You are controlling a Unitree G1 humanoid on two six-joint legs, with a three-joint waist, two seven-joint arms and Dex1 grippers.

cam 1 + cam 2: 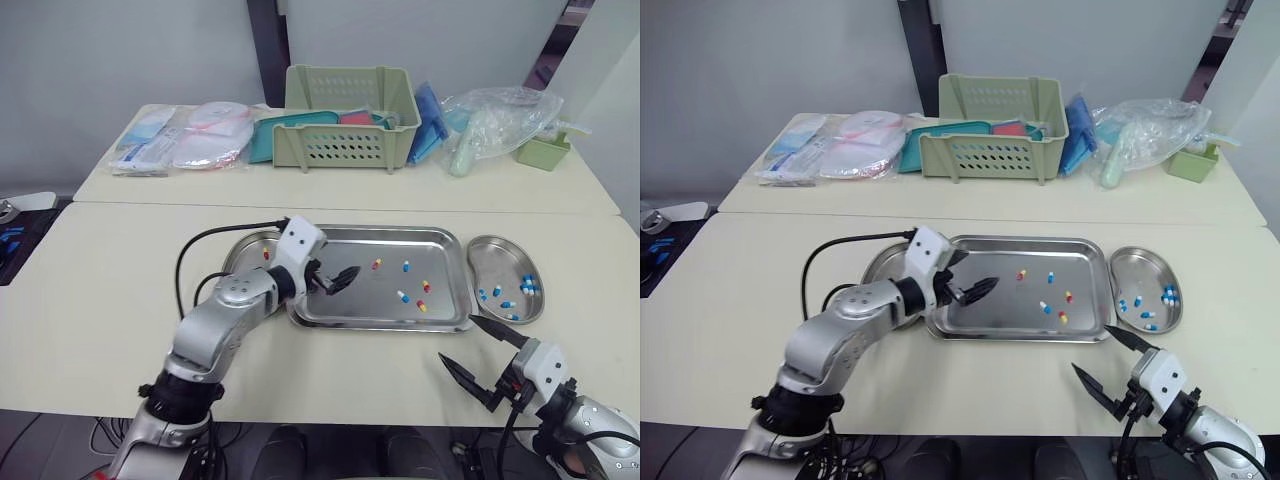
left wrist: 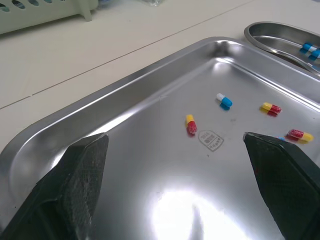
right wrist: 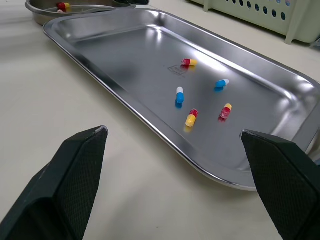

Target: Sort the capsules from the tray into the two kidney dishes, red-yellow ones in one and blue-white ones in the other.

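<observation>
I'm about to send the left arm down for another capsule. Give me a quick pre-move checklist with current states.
1. Left gripper open and empty: ok.
2. Right gripper off the tray: ok, open over the table in front of it.
3. Red-yellow capsule lies apart from the others: ok.
4. Left kidney dish holds only red-yellow: cannot tell, the arm hides part of it.
5. Right kidney dish holds only blue-white: ok.
6. Tray emptied: not ok, five capsules remain.

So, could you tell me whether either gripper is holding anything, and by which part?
Nothing is held. The left gripper is open over the tray, and the right gripper is open over the table, each with an empty gap.
</observation>
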